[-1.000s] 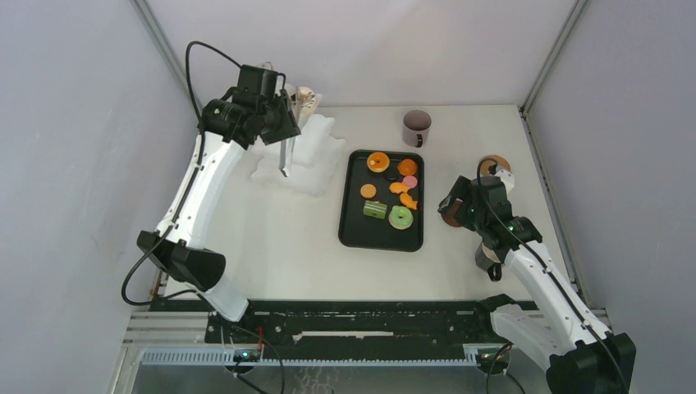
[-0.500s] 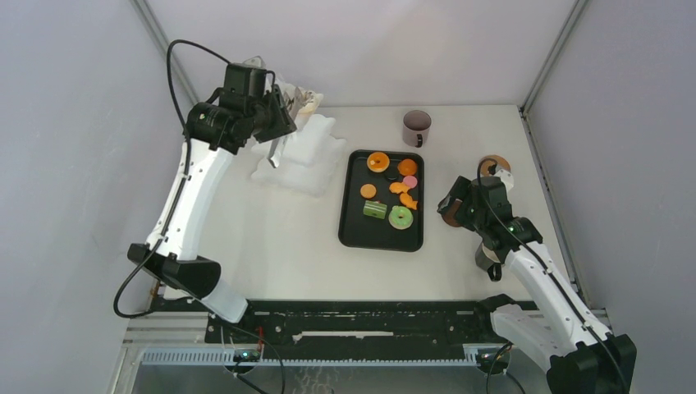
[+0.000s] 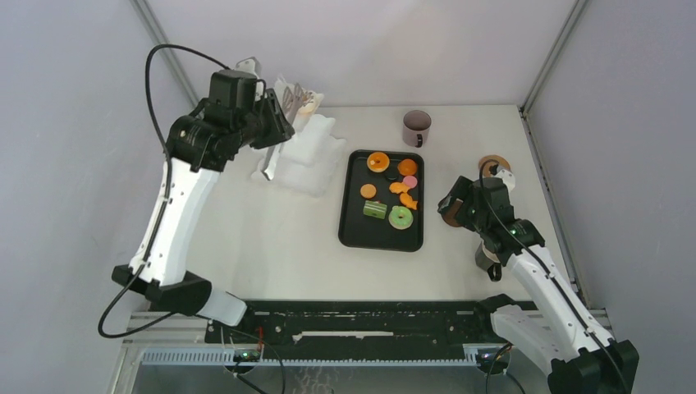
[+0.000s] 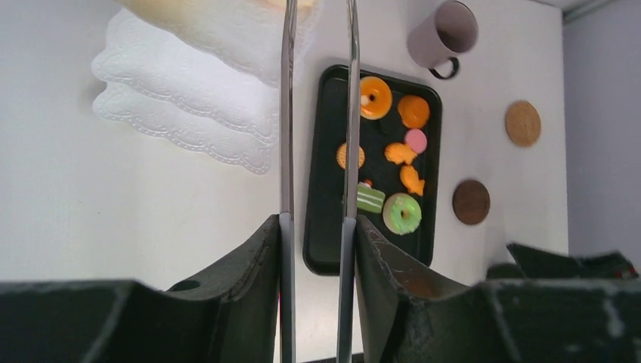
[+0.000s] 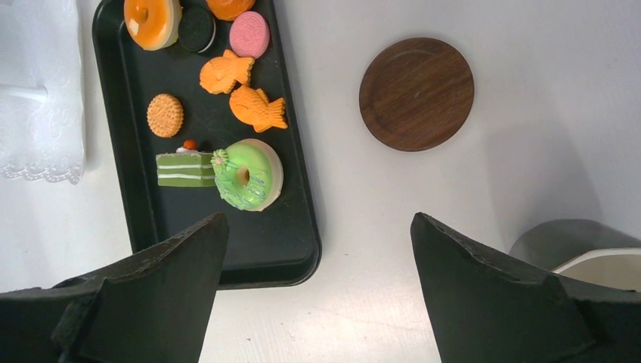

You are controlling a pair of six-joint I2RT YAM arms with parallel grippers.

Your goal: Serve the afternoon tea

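Pastries (image 3: 390, 190) sat on the black tray (image 3: 353, 234) in the middle of the desk (image 3: 279, 238), one mug (image 3: 416, 127) by the far edge. Left gripper (image 4: 317, 223), near the far-left corner, was clamped on metal tongs (image 4: 287, 113); right gripper (image 5: 317, 219) hung wide open and empty over the dark round coaster right of the tray.
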